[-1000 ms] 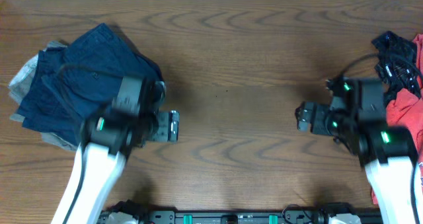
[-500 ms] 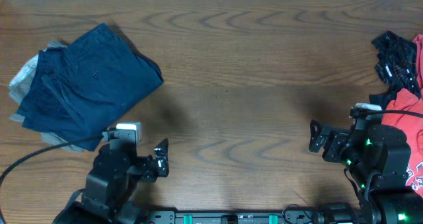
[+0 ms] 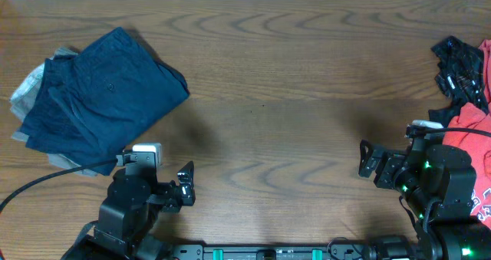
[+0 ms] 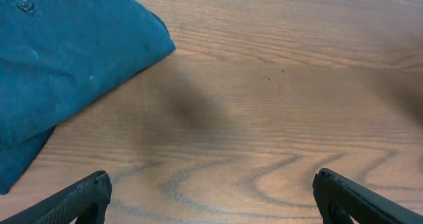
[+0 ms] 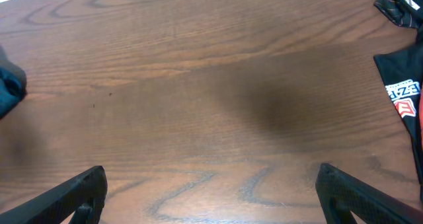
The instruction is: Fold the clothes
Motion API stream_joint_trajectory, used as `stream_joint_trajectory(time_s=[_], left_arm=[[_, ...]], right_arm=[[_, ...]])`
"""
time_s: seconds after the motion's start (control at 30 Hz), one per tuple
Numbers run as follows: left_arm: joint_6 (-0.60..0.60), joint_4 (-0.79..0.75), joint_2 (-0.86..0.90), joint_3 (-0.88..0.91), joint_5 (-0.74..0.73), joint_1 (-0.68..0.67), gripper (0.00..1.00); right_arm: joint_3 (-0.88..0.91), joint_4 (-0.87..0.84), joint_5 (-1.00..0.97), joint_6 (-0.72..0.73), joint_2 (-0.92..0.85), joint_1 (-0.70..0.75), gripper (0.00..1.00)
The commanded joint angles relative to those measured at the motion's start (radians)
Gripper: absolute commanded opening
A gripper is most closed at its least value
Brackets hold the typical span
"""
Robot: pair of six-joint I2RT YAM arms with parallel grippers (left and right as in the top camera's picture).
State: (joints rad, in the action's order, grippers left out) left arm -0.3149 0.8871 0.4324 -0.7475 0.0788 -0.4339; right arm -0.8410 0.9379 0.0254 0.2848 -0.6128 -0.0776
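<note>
A folded dark blue garment [image 3: 100, 99] lies on a stack at the table's left, with a grey piece under it; its corner shows in the left wrist view [image 4: 66, 59]. A heap of unfolded clothes, red [image 3: 472, 130] and black [image 3: 460, 64], lies at the right edge; a black printed piece shows in the right wrist view [image 5: 403, 85]. My left gripper [image 3: 186, 185] is open and empty near the front left [image 4: 211, 197]. My right gripper [image 3: 367, 159] is open and empty near the front right [image 5: 211, 197].
The brown wooden table [image 3: 268, 83] spreads between the two piles. A black cable [image 3: 46, 179] runs from the left arm toward the left edge. The arm bases stand at the front edge.
Both arms pulled back from the table's middle toward the front edge a second ago. Since half a second ago they have hardly moved. The blue stack lies uncovered.
</note>
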Motion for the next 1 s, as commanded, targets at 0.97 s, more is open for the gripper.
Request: stream_joint_trajectory(time_s=[0.97], left_arm=[[-0.005,0.002,-0.003,0.004,0.012,-0.004,0.98]], right_arm=[[0.826,-1.003,0.055,-0.216,0.608,-0.01,0.99]])
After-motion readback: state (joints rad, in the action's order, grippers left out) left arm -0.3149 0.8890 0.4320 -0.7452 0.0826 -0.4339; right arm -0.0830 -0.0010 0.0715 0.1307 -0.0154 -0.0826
